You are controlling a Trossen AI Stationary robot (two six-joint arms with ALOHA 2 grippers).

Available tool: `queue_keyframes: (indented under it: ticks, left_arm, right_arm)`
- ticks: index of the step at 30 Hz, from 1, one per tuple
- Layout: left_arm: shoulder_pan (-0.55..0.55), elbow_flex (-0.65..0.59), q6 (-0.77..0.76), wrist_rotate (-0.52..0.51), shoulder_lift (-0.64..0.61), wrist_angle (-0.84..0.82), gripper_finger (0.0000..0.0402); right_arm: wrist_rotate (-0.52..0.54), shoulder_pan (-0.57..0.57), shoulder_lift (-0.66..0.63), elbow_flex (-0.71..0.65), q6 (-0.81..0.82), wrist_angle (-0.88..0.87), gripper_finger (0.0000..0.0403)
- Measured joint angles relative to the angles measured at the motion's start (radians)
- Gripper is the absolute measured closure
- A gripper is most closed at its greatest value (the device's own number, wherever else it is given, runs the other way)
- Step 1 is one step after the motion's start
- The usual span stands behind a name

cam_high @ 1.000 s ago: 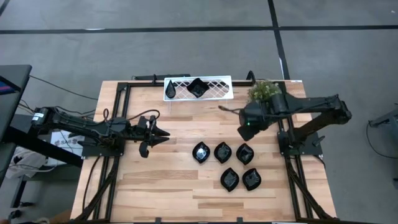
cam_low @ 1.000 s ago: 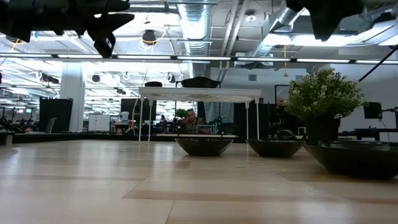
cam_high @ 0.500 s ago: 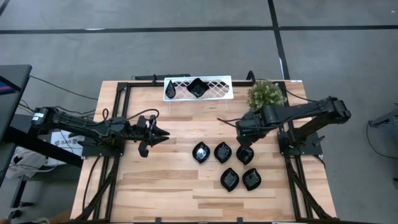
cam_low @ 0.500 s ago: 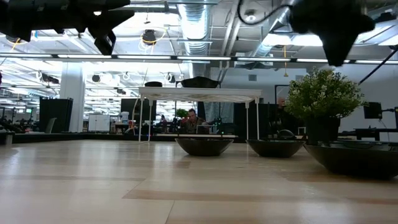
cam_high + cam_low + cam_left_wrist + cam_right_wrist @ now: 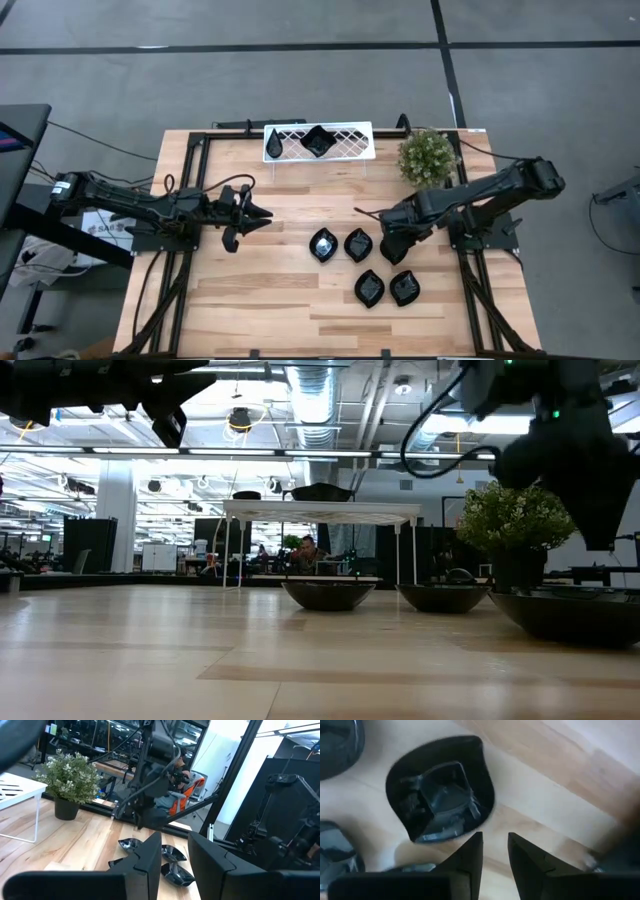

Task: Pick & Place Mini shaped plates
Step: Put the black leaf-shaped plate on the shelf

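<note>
Approach step: right gripper (image 5: 495, 852), fingers slightly parted and empty, hovers over the plate (image 5: 440, 795) nearest the plant (image 5: 428, 155); next, descend and pinch its rim. Left gripper (image 5: 262, 216) waits, likewise empty.

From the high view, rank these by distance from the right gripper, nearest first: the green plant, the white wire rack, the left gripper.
Measured from the right gripper, over the plates on the table's right half:
1. Green plant, at the far right corner.
2. White wire rack, along the far edge, centre.
3. Left gripper, out on the table's left half.
</note>
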Motion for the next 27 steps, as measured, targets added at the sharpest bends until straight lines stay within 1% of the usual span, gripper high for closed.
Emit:
queue_keyframes:
  ticks: [2, 6, 12, 16, 18, 27]
  left_arm:
    - [0.0, 0.0, 0.0, 0.0, 0.0, 0.002, 0.0305]
    - [0.0, 0.0, 0.0, 0.0, 0.0, 0.006, 0.0305]
    - [0.0, 0.0, -0.009, 0.0, 0.0, 0.009, 0.0305]
    - [0.0, 0.0, -0.063, 0.0, 0.0, 0.011, 0.0305]
    - [0.0, 0.0, -0.086, 0.0, 0.0, 0.012, 0.0305]
    - [0.0, 0.0, -0.105, 0.0, 0.0, 0.013, 0.0305]
  right_arm:
    - [0.0, 0.0, 0.0, -0.041, 0.016, 0.07, 0.0317]
    - [0.006, -0.008, 0.0, -0.092, 0.018, 0.144, 0.0317]
    - [0.019, -0.044, 0.0, -0.131, -0.013, 0.16, 0.0317]
    - [0.014, -0.07, 0.0, -0.166, -0.053, 0.239, 0.0317]
    - [0.014, -0.079, 0.0, -0.178, -0.062, 0.249, 0.0317]
    - [0.015, -0.124, 0.0, -0.18, -0.151, 0.256, 0.0317]
